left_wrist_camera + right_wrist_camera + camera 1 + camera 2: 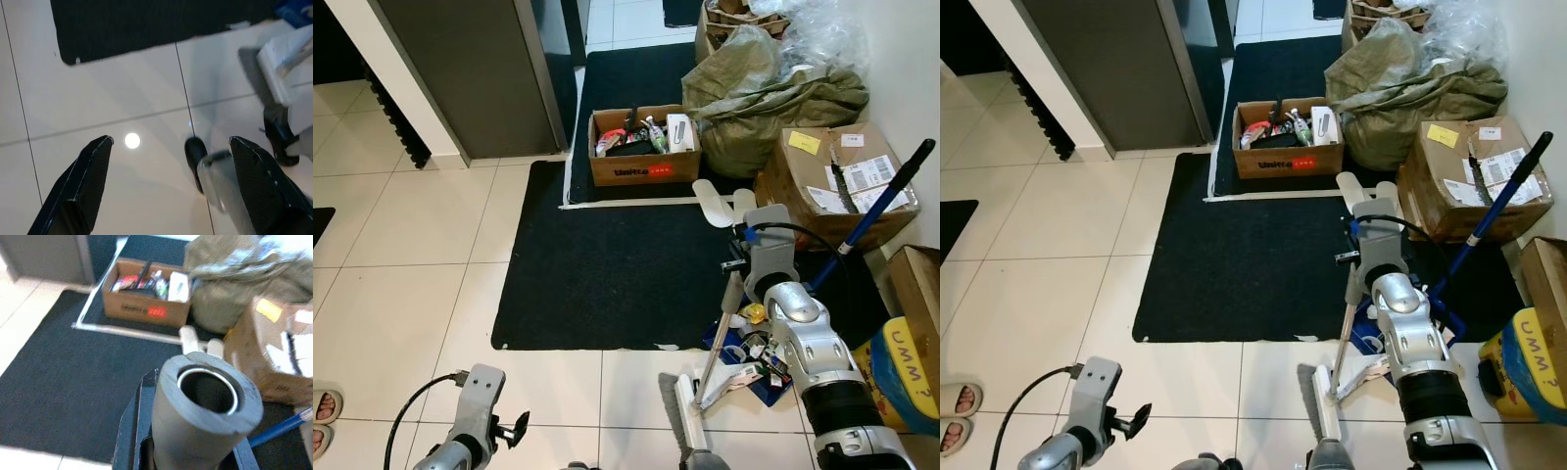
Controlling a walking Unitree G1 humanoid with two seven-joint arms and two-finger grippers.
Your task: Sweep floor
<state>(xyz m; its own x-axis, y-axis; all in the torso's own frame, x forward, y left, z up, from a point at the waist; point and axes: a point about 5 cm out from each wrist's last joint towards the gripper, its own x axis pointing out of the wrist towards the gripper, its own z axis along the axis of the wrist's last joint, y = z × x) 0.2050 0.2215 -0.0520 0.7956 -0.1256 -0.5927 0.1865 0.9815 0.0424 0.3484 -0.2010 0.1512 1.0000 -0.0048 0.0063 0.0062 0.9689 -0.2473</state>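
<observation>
— Broom position?
— Upright at the black mat's edge, head on white tile, handle clenched in the right gripper.
— Left gripper?
— High over tile, fingers spread, grasping nothing.

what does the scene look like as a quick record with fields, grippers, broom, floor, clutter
right gripper: right gripper shut on the grey tubular broom handle, held upright
broom head: white broom head on the pale tiled floor, beside the black floor mat
left gripper: left gripper open, high over bare tile
clutter: open brown cardboard box of small items, olive green sack, blue-handled mop leaning by the wall
other: a person's sandalled toes at the left edge
</observation>
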